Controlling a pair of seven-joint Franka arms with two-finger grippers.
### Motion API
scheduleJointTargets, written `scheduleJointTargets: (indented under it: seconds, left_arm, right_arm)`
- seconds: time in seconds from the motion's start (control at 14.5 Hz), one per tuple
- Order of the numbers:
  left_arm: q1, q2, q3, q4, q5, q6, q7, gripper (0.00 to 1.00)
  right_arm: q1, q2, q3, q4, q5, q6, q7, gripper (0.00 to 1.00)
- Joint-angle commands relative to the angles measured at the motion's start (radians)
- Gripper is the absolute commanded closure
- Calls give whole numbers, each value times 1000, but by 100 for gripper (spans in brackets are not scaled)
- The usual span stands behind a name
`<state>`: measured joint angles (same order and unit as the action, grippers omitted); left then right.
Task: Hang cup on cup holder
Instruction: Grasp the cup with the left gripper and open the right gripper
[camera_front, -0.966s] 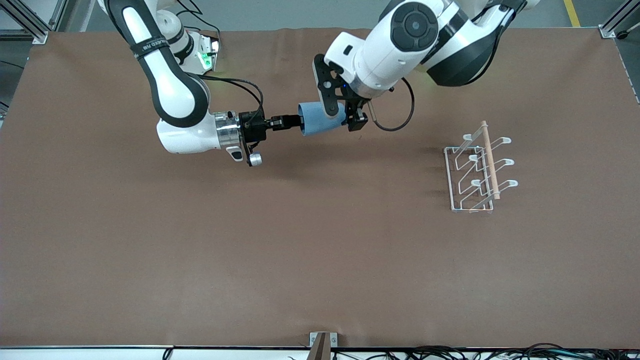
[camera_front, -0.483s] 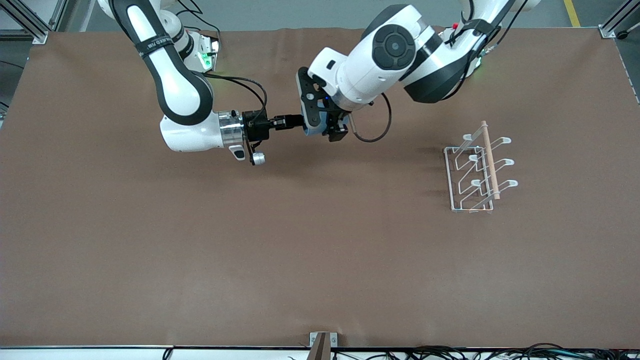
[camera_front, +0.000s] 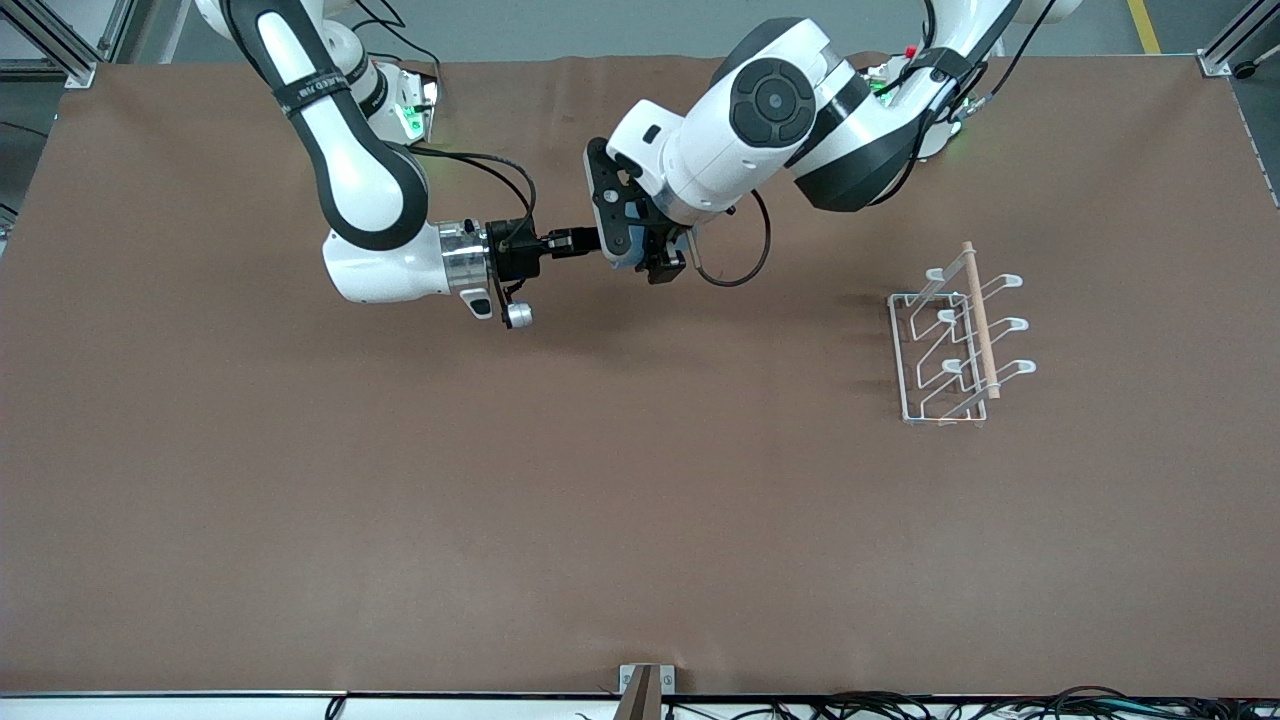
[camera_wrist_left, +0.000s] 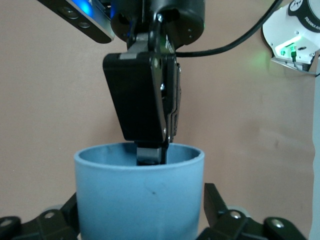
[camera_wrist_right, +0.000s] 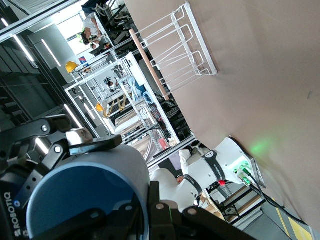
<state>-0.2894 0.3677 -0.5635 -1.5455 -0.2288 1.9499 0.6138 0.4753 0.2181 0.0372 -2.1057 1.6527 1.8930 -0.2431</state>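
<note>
Above table (camera_front: 640, 500), cup (camera_wrist_left: 140, 200) between tools.

Blue-grey cup (camera_wrist_left: 139, 200), white cup holder (camera_front: 950, 340), brown table (camera_front: 600, 500).

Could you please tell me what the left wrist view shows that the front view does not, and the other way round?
Only the left wrist view shows the cup's open rim, with a finger of the right gripper hooked over its wall, and the left gripper's fingers flanking the cup's sides. Only the front view shows the cup holder standing on the table toward the left arm's end, and both arms in large part. Both show the cup held up in the air between the right gripper and the left gripper.
</note>
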Motion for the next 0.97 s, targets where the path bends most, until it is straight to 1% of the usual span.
scheduleJointTargets:
  seconds: [0.0,0.07,0.14,0.21,0.28,0.41,0.48,0.55,0.69,0.76,0.9]
  left_arm:
    - [13,-3,-6,-1,-7,-45,50,46]
    - [12,-4,-6,-1,-6,-49,44,52]
    - [10,-7,-4,-2,-4,-51,40,59]
    - [9,-9,-3,-2,-3,-60,29,62]
    - [10,-13,-1,-2,-1,-81,2,62]
    - [13,-18,2,1,22,-144,-80,64]
    - [12,-23,-1,4,72,-158,-104,65]
    - [10,-38,-3,5,122,-175,-121,69]
    - [10,-55,0,10,181,-261,-169,69]
    - [12,-61,2,12,230,-308,-208,69]
    - [12,-72,1,12,354,-391,-233,69]
  right_arm:
    - [9,-16,-8,-8,36,12,-10,84]
    - [9,-16,-8,-8,36,12,-12,62]
    - [9,-16,-8,-8,36,12,-10,57]
    - [9,-16,-8,-7,36,14,-7,29]
    - [9,-17,-10,-8,36,18,-8,0]
    - [9,-17,-10,-7,36,18,-8,0]
    - [8,-17,-10,-7,36,17,-7,0]
    - [2,-19,-11,-5,35,15,-2,0]
    - [-9,-25,-25,-7,18,18,-1,0]
    - [-27,-25,-37,-2,-23,18,4,0]
    - [-94,-25,-48,27,-195,18,18,0]
